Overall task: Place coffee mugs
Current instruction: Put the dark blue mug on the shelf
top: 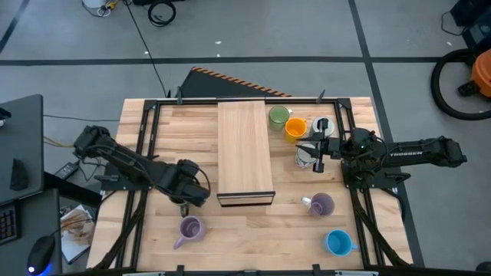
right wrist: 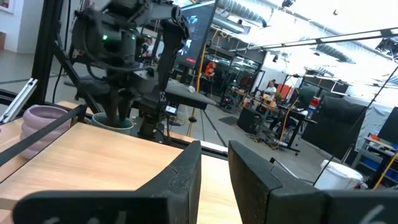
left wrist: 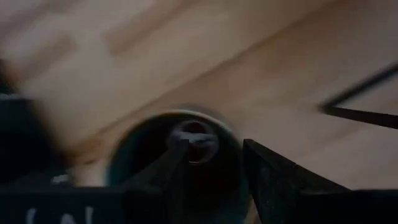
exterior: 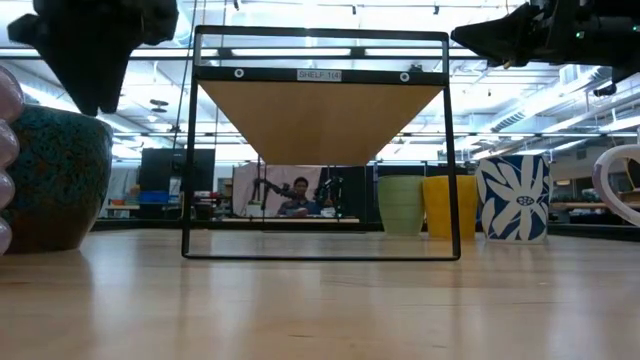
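A dark, teal-speckled coffee mug (exterior: 55, 175) stands near the table's front left, hidden under my left gripper (top: 186, 195) in the high view. That gripper points down into the mug and is partly open. A lilac mug (top: 189, 228) sits nearer the front edge. The green mug (top: 278, 116), the orange mug (top: 295, 128) and two white mugs (top: 321, 125) (top: 307, 156) stand right of the shelf. Another lilac mug (top: 321, 205) and a blue mug (top: 337, 243) stand at the front right. My right gripper (right wrist: 214, 152) hovers level by the white mugs, slightly open, with nothing between its fingers. My left gripper has nothing between its fingers, which are open over the dark mug's mouth. The fingers come from above, pointing down. In the low view the mug stands upright with its base at table level.
A wooden shelf board (top: 245, 157) on a black wire frame (exterior: 190, 150) stands across the table's middle. Black rails (top: 146, 153) run along both sides of the table. Bare wood lies between the shelf's near end and the front edge.
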